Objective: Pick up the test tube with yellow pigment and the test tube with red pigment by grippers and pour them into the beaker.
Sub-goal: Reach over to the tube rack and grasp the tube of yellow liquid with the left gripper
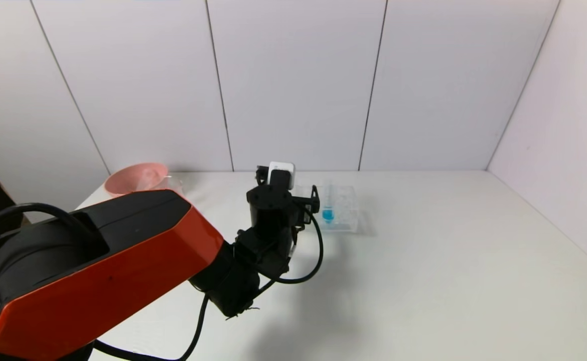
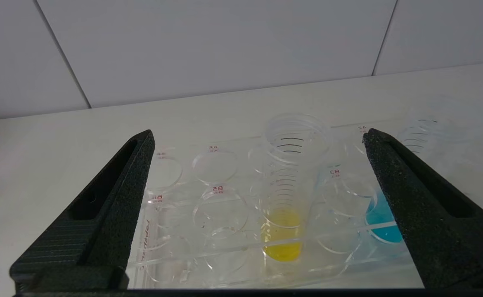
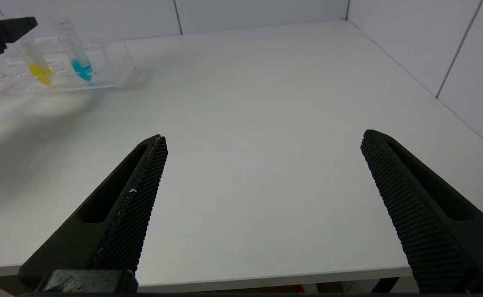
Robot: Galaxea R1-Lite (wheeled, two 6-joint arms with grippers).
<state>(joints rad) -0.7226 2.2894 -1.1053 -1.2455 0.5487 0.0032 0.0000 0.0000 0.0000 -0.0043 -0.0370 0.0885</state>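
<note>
Now left gripper point(image 2: 258, 136) jaws apart at rack point(image 2: 175, 264) w/ yellow tube point(image 2: 282, 231) & blue tube point(image 2: 380, 225), right gripper point(image 3: 262, 140) jaws apart

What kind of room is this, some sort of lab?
Probably a mock lab bench: a white table walled by plain panels, holding a clear tube rack with yellow and blue liquid tubes, and a pink bowl.

White panelled walls point(image 1: 293, 85) with thin dark seams are enclosing the white counter point(image 1: 449, 260) behind and on the right, meeting in a corner.
</note>
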